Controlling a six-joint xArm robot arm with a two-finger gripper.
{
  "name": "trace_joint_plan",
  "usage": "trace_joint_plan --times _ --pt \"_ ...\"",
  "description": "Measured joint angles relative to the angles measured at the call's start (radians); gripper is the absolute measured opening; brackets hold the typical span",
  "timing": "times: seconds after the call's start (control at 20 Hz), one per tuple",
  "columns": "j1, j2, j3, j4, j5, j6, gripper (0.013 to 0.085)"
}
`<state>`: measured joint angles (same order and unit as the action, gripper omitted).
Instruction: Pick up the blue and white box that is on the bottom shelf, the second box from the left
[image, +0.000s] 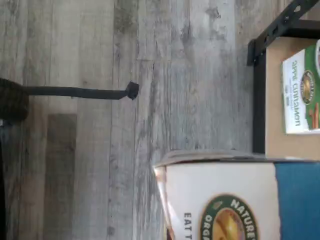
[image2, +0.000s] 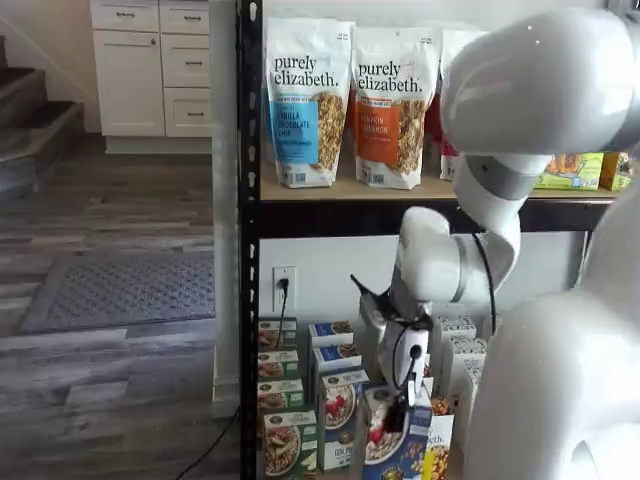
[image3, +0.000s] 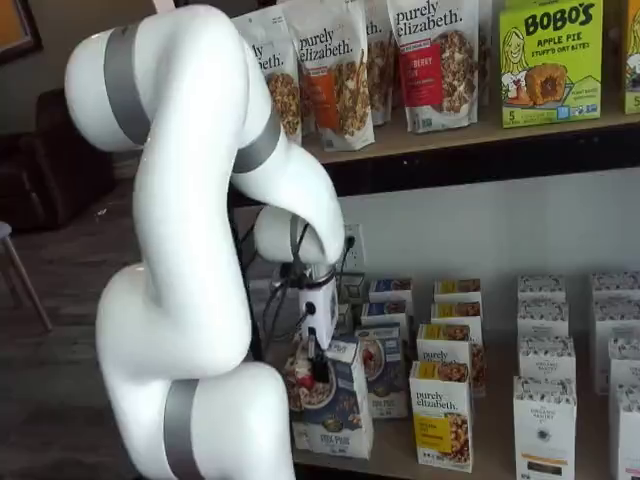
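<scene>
Grey plank flooring (image: 100, 165) lay beneath the tool (image3: 318, 368), whose black fingers were clamped on the blue and white box (image3: 335, 405). That box hung tilted at the front of the bottom shelf (image3: 470, 462), beside a purely elizabeth box (image3: 441, 428).

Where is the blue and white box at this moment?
The blue and white box is tilted at the front edge of the bottom shelf, in the gripper, left of the yellow purely elizabeth box.

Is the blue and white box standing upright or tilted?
Tilted: in both shelf views the blue and white box leans off vertical, gripped by the claw.
</scene>
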<state>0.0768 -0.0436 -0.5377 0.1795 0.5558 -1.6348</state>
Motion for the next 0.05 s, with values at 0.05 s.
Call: trace_joint_plan --times 0.05 --pt "-0.008 -0.023 0.001 -0.001 0.022 -0.005 0.045"
